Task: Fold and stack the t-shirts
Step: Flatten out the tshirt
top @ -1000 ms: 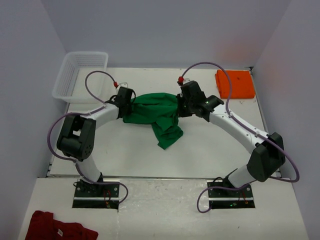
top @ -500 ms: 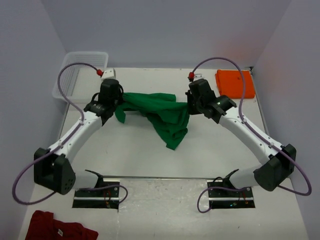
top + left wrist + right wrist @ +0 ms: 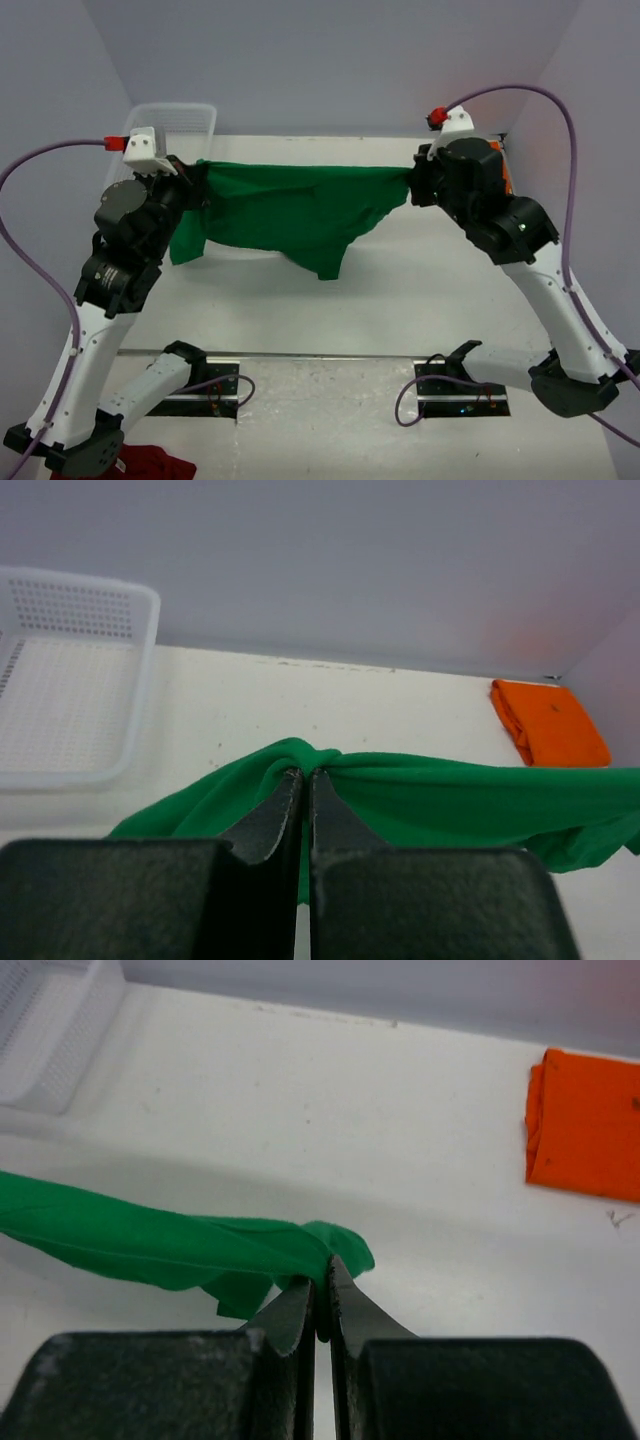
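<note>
The green t-shirt (image 3: 285, 210) hangs stretched in the air between my two grippers, its lower edge drooping towards the table. My left gripper (image 3: 197, 172) is shut on its left end, and cloth bunches at the closed tips (image 3: 306, 772). At the other end my right gripper (image 3: 413, 182) is shut on a fold of green cloth (image 3: 322, 1265). The orange t-shirt (image 3: 585, 1125) lies folded flat at the table's back right; in the top view my right arm mostly hides it, leaving only a sliver of orange (image 3: 508, 178) showing.
A white mesh basket (image 3: 165, 122) stands at the back left corner, also visible in the left wrist view (image 3: 70, 680). A dark red garment (image 3: 150, 466) lies by the left base. Grey walls close in the table on three sides.
Both arms have risen and spread apart, pulling the green t-shirt from a bunched heap on the table into a wide span in the air. The left gripper closed on the cloth.
</note>
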